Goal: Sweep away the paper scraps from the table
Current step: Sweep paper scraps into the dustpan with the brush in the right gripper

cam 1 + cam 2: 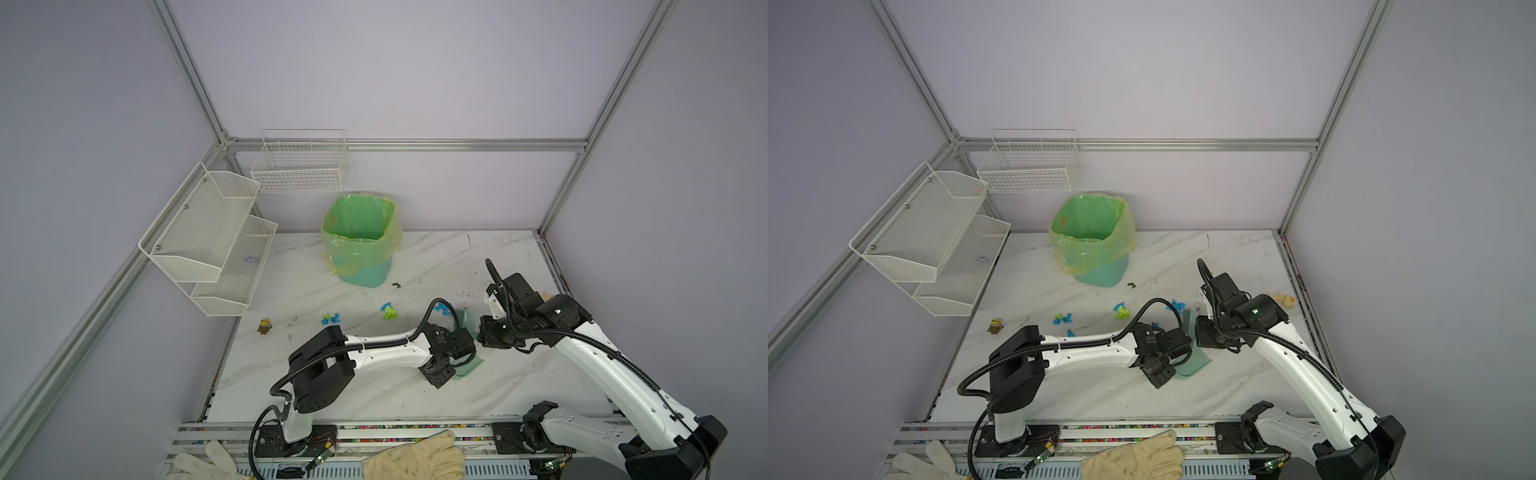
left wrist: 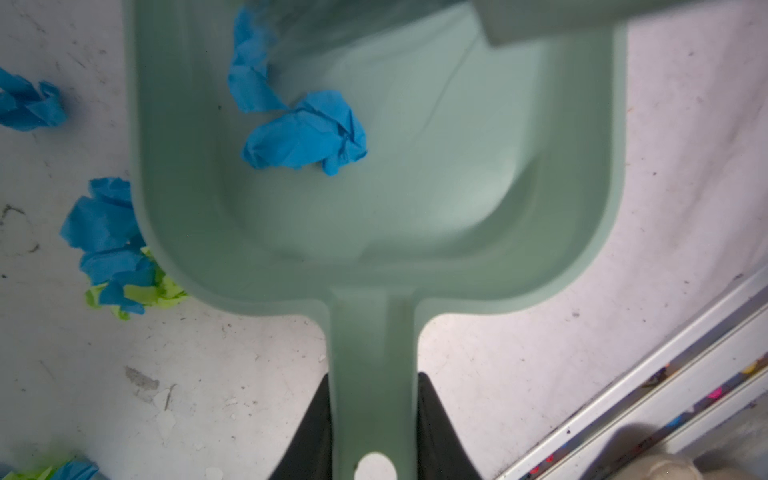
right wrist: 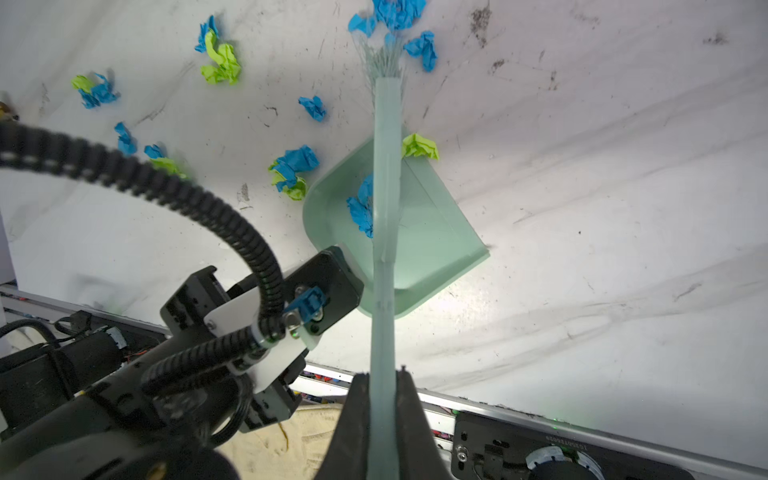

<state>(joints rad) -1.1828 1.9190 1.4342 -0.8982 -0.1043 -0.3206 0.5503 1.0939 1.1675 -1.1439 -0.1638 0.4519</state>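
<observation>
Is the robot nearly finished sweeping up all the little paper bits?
Just started. Done: some crumpled blue paper scraps lie in the pale green plastic dustpan. In hand: the left hand grips its handle, the right hand holds the matching long-handled brush. Left: many blue and lime-green scraps on the white marble table.

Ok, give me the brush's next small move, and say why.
Probably move the brush away from the dustpan, toward the scraps on the table. Its bristles are raised over the pan, the right pincer grips the brush handle, the left pincer holds the pan on the table, and one blue scrap already lies inside.
</observation>
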